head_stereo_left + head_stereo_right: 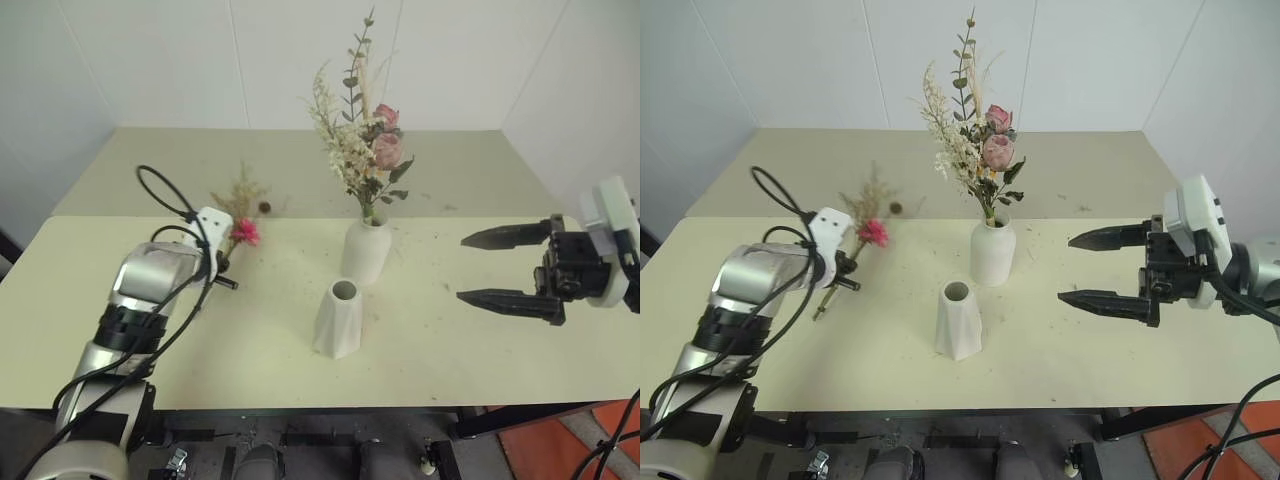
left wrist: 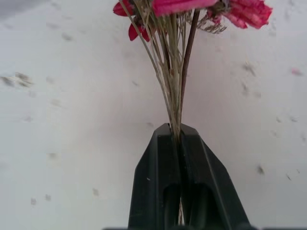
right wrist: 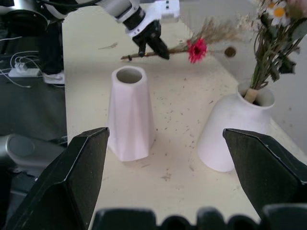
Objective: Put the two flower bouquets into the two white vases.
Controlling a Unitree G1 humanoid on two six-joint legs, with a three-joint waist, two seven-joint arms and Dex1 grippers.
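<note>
Pale cream table [image 1: 480,330], speckled with dry flower crumbs, against white walls. No readable writing shows anywhere. Left gripper [image 3: 152,44] is clamped on the stems of the pink daisy bunch [image 1: 243,232], held just above the table. Fuller rose bouquet [image 1: 365,140] stands in the rounded vase [image 1: 365,250]. Just beside it, the faceted vase [image 1: 338,318] stands empty. Right gripper [image 1: 510,268] hovers with fingers spread wide, holding nothing.

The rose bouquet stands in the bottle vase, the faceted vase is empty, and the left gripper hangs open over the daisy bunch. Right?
Not quite: the left gripper is shut on the daisy bunch, as the left wrist view shows. The rose bouquet, bottle vase and empty faceted vase are as stated.
</note>
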